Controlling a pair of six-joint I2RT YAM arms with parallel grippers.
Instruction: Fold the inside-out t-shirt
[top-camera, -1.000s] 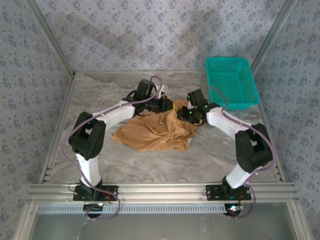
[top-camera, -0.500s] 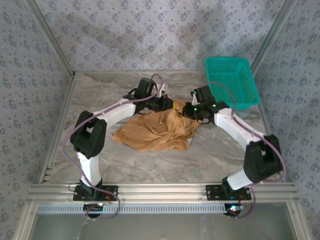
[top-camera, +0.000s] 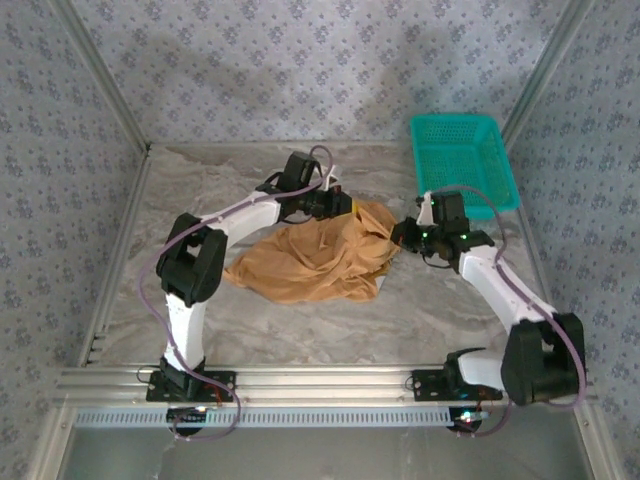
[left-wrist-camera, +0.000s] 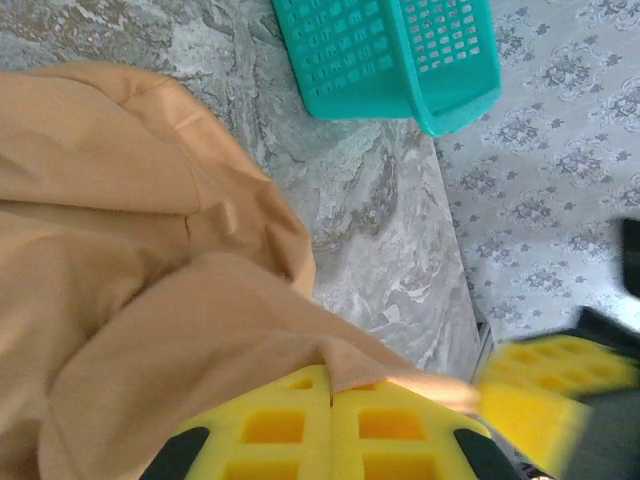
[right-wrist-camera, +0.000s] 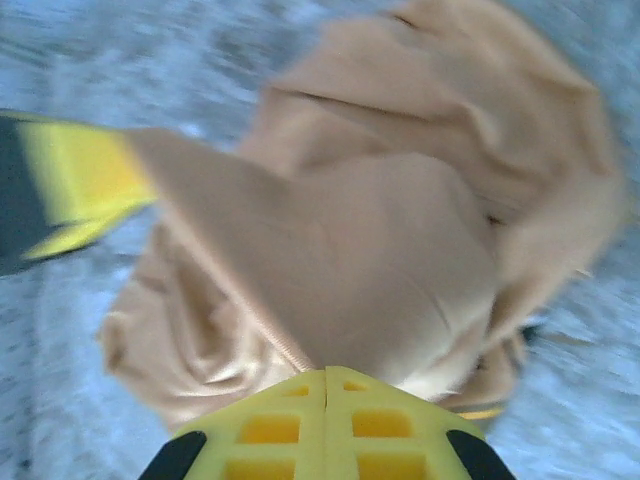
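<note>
Mid-frame in the top view: caramel t-shirt (top-camera: 305, 268) crumpled on the marbled table (top-camera: 300, 330), both grippers clamped on its upper-right end.
Shirt spreads widest toward lower left, w/ its upper-right part bunched up btwn the two arms. The left gripper (top-camera: 347, 209) sits at the shirt's top edge, approx centre-frame; in its wrist view the yellow pads (left-wrist-camera: 280, 425) press together w/ a cloth fold nipped btwn them. The right gripper (top-camera: 402, 237) is at the shirt's right tip; its pads (right-wrist-camera: 270, 430) are likewise closed on a fold, that view blurred. Teal basket (top-camera: 465, 165) sits upper right, apart from the shirt.
</note>
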